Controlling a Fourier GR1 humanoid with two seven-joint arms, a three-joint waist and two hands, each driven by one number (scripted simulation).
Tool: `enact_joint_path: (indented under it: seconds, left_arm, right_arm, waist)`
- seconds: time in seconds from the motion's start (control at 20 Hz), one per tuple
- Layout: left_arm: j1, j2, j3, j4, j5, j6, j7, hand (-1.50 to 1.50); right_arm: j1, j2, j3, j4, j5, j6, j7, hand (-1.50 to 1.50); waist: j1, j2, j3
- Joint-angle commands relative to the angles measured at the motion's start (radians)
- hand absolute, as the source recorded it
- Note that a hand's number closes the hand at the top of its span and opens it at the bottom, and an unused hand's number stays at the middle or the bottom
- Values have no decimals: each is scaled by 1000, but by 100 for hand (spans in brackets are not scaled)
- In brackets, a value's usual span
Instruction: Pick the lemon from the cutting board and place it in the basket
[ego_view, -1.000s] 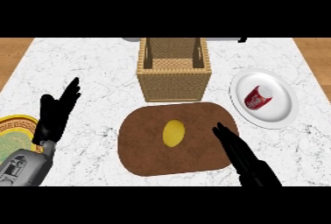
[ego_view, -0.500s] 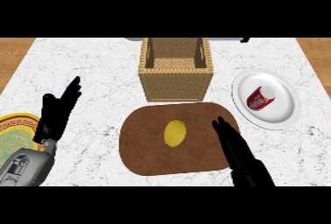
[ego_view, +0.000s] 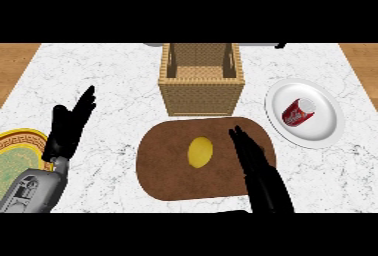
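Observation:
A yellow lemon (ego_view: 200, 152) lies near the middle of the brown cutting board (ego_view: 170, 175). Behind the board stands a woven basket (ego_view: 201, 94), and nothing shows inside it. My right hand (ego_view: 256, 167) reaches over the board's right part with straight fingers, just right of the lemon and apart from it; it is open. My left hand (ego_view: 68, 128) rests open at the left over the counter, fingers up, far from the lemon.
A white plate (ego_view: 325, 130) holding a red can (ego_view: 298, 112) lies right of the board. A yellow and green plate (ego_view: 16, 155) sits at the left edge, partly under my left forearm. Wooden floor shows beyond the marble counter's far corners.
My right hand has slid forward and left over the board, closer to the lemon. The view has shifted slightly. The left hand has barely moved.

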Motion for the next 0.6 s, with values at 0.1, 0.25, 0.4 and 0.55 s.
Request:
enact_joint_path:
  seconds: [0.1, 0.25, 0.4, 0.55]
  left_arm:
    - [-41, -26, 57, 45, -25, -59, 10, 0]
    - [69, -38, 50, -83, -37, -72, 18, 0]
    - [-19, -60, 99, -5, -75, -71, 57, 0]
    - [16, -70, 101, -48, -90, -92, 44, 0]
  right_arm:
    - [-47, 101, -27, 199, 28, -38, -102, -150]
    - [-108, 106, -102, 211, 11, 29, -106, -150]
    - [-91, 159, -95, 223, 56, 6, -106, -150]
    - [-31, 141, -100, 299, 32, -53, -228, -150]
  waist:
    - [0, 1, 0]
    - [4, -1, 0]
    - [0, 0, 0]
    - [1, 0, 0]
